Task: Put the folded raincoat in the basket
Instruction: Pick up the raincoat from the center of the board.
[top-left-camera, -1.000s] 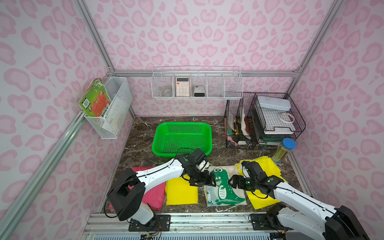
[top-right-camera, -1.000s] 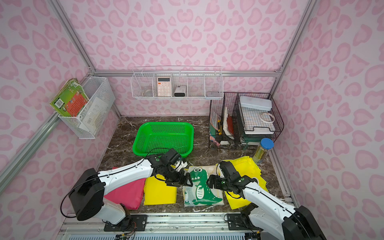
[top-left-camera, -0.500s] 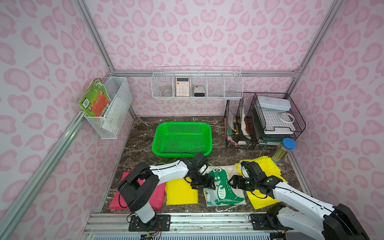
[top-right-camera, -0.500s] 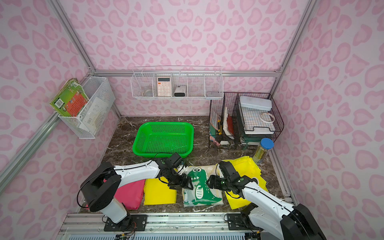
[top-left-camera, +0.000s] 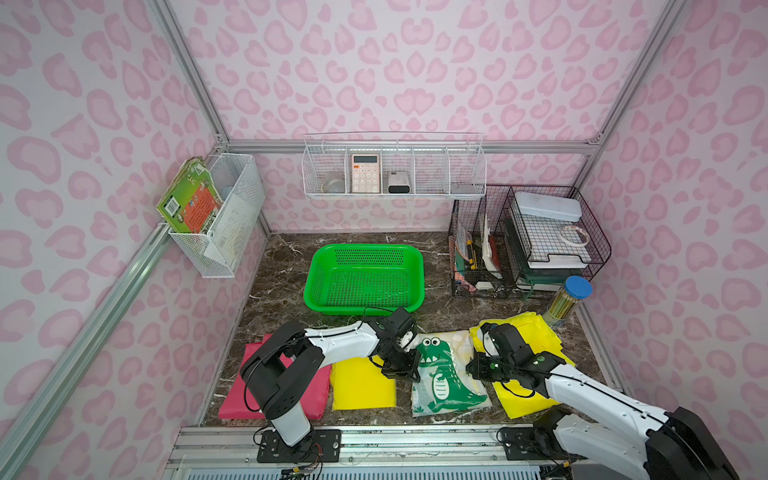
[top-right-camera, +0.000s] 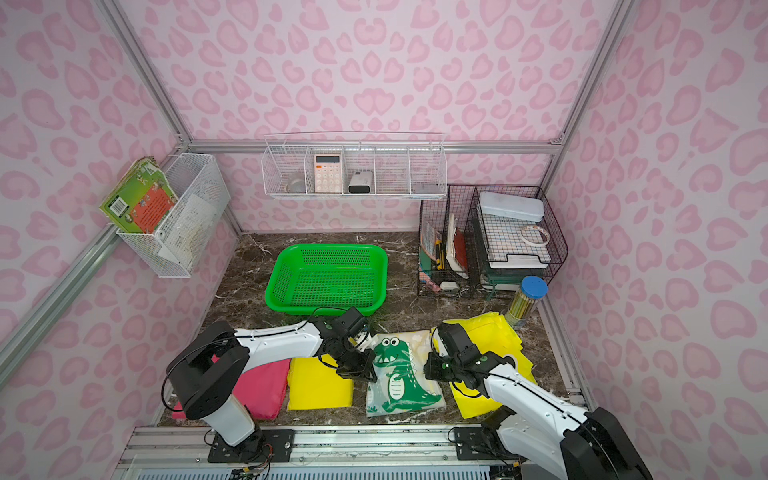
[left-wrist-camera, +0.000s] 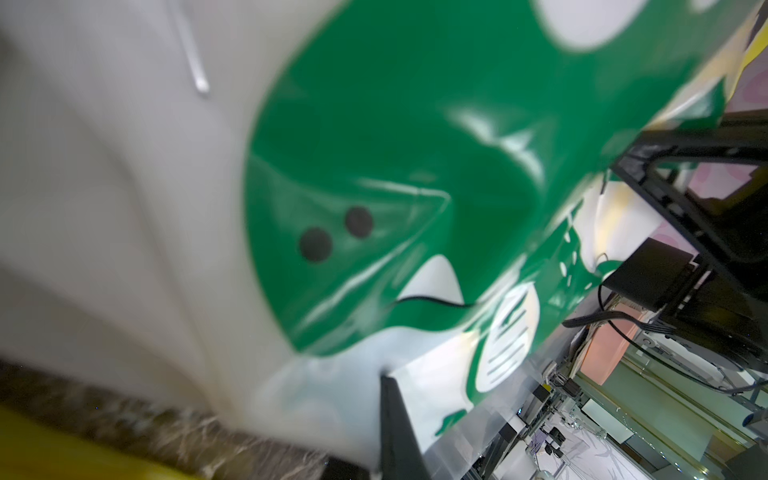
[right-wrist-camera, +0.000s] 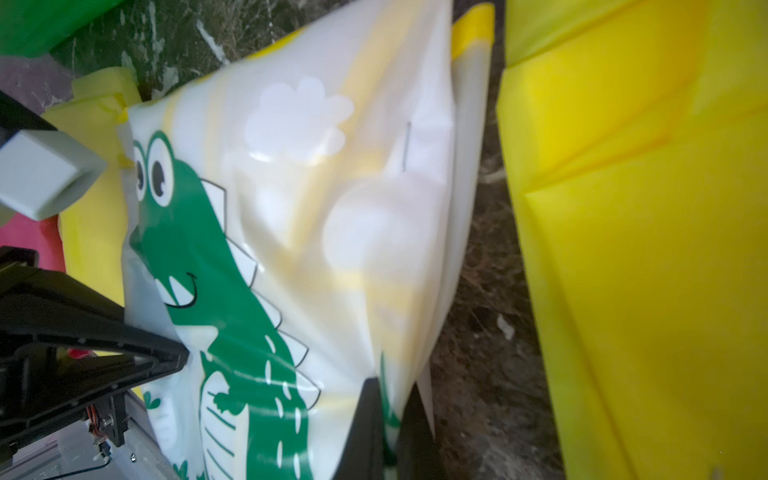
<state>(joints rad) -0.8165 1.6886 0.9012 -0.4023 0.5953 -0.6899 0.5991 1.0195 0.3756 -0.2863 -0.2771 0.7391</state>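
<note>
The folded raincoat (top-left-camera: 446, 374) (top-right-camera: 401, 374), white with a green dinosaur print, lies at the front middle of the marble floor. My left gripper (top-left-camera: 412, 370) (top-right-camera: 368, 370) is shut on its left edge, and my right gripper (top-left-camera: 473, 368) (top-right-camera: 430, 368) is shut on its right edge. In the left wrist view the raincoat (left-wrist-camera: 374, 166) fills the picture, pinched by the left gripper (left-wrist-camera: 370, 436). In the right wrist view the right gripper (right-wrist-camera: 388, 432) clamps the raincoat's (right-wrist-camera: 291, 208) edge between both fingers. The bright green basket (top-left-camera: 309, 286) (top-right-camera: 270, 291) stands behind it with nothing in it.
A yellow folded raincoat (top-left-camera: 361, 382) and a pink one (top-left-camera: 232, 399) lie to the left. A larger yellow sheet (top-left-camera: 536, 332) lies under my right arm. A blue-lidded jar (top-left-camera: 569, 299) and a black wire rack (top-left-camera: 528, 241) stand at the back right.
Both grippers went from open to shut on the dinosaur raincoat's side edges. The left arm's shoulder swung right, towards the raincoat.
</note>
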